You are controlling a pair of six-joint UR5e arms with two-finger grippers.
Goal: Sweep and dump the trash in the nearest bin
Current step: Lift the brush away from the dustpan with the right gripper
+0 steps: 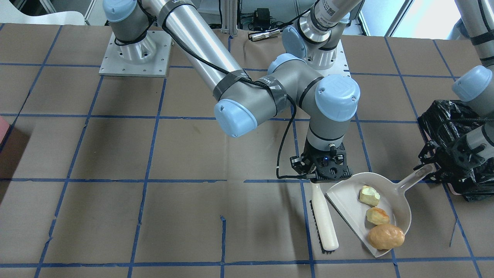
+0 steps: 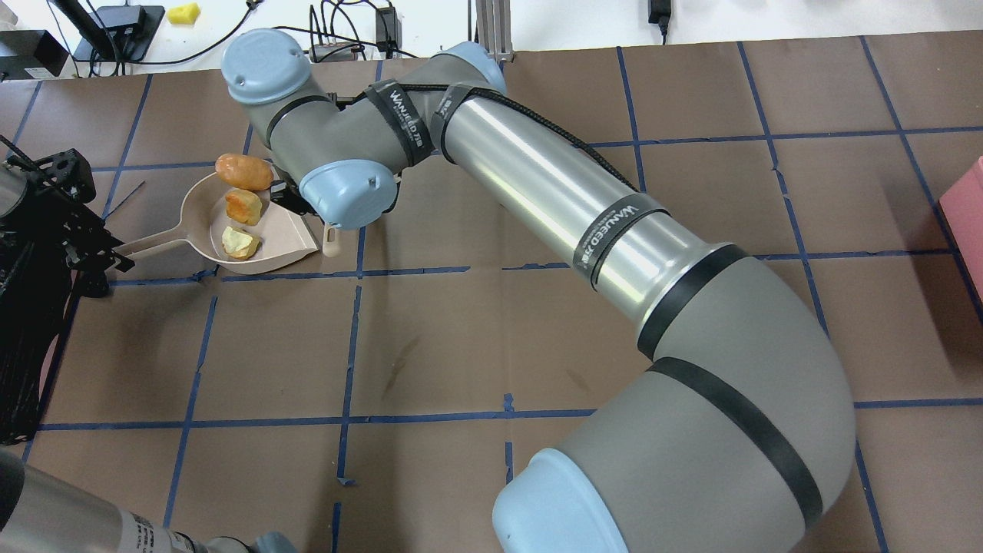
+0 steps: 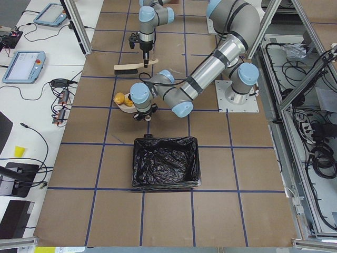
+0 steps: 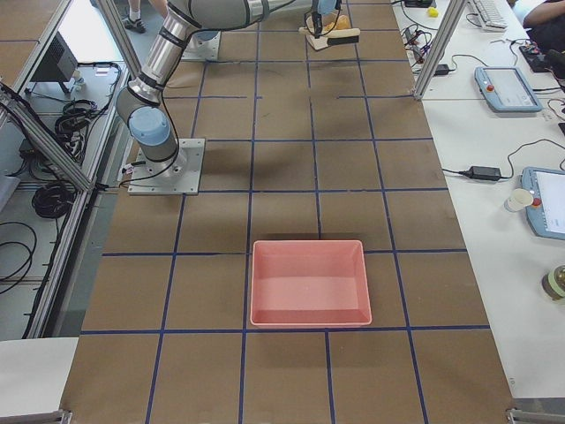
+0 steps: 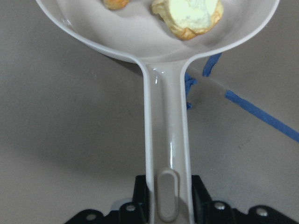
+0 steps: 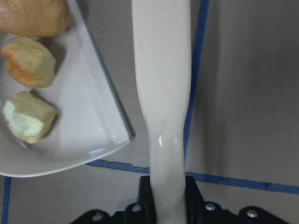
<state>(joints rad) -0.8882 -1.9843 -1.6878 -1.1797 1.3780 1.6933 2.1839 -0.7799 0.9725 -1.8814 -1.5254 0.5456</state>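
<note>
While all three trash lumps sit in the dustpan on the tabletop, namely tan-orange potato piece, golden-brown chunk and pale yellow chunk, the left gripper has its fingers clenched on the pan's handle end, just beside the black-bagged bin. Right gripper fingers grasp the brush handle; brush sits just beside the pan's straight lip.

Bin partly beyond overhead view's edge
</note>
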